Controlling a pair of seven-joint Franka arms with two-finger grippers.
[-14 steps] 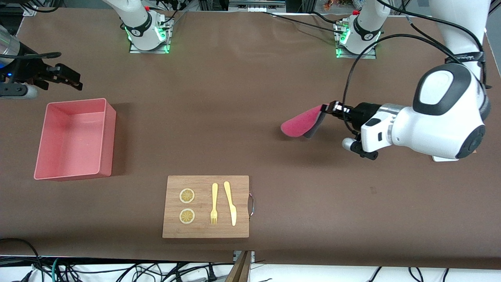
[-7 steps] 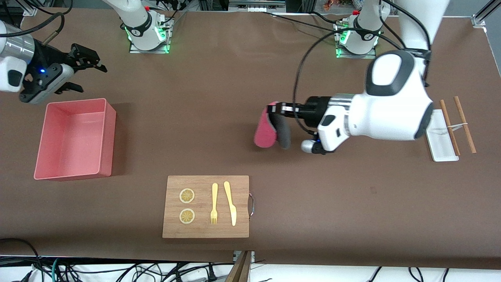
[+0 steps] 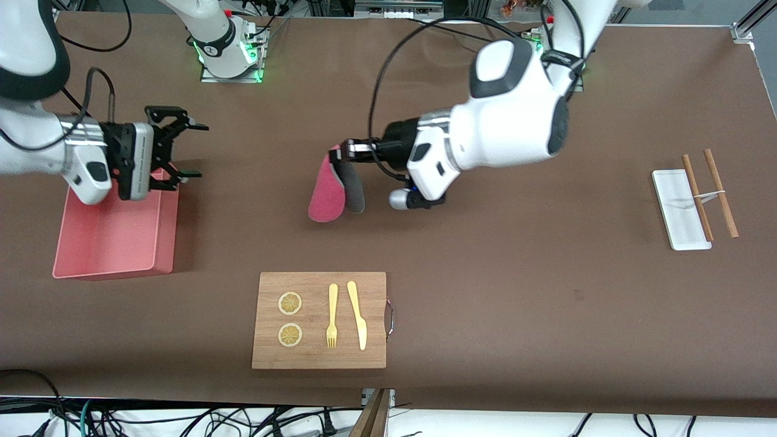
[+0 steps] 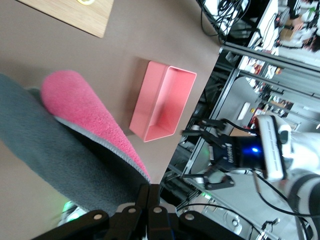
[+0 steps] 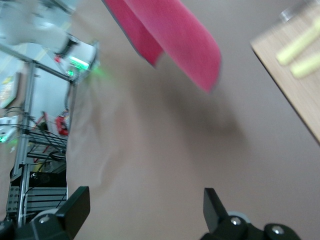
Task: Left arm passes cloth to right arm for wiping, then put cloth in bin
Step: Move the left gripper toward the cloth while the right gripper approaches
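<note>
Left pincer (image 3: 345,150), frame centre, pinches floppy magenta cloth (image 3: 325,193); right pincer (image 3: 185,150) gapes upper-left. I fear a fumbled handover.

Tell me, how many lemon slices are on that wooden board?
2. Both lemon slices lie on the wooden board, one of them nearer the front camera. None seems hidden.

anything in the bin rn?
Visible floor of the bin is bare. Its end toward the robots' bases is covered by the open right gripper. Left gripper holds the cloth.
</note>
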